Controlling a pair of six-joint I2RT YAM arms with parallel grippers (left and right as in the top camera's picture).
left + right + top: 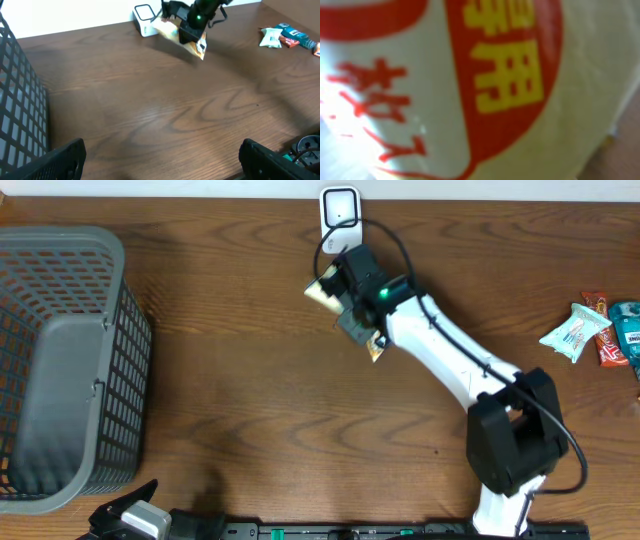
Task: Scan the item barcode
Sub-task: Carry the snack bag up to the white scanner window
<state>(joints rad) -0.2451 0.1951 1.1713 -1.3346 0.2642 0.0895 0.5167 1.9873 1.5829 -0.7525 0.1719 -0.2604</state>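
The right pincer (346,300) is closed tight on a flat tan packet (322,293), its jaws nearly together across the thin wrapper. From overhead it holds the packet above the tabletop (250,410) toward 12 o'clock, with the arm reaching up from its base at about 5 o'clock. The packet sits just at 6 o'clock of a small white scanner (340,208), which stands at the far edge. Whether the two touch cannot be told. A grey mesh basket (130,380) fills the 9 o'clock side. A few snack packs (575,332) lie at 3 o'clock, well apart from the packet. The left pincer (120,515) rests at 7 o'clock by the near edge, with nothing in it. In the left wrist view, the left pincer (165,167) has its two dark fingers (60,160) spread as wide as they go, one at each lower corner, over bare wood. In the same view the right pincer (186,31) and the tilted packet (167,30) appear at 12 o'clock, close beside the scanner (143,20). The snack packs (272,37) lie at 2 o'clock and the basket (20,110) wall stands at 9 o'clock. The right wrist view is filled by the packet (580,75), a blurred cream surface with a red patch and yellow characters. The fingers themselves do not show there.
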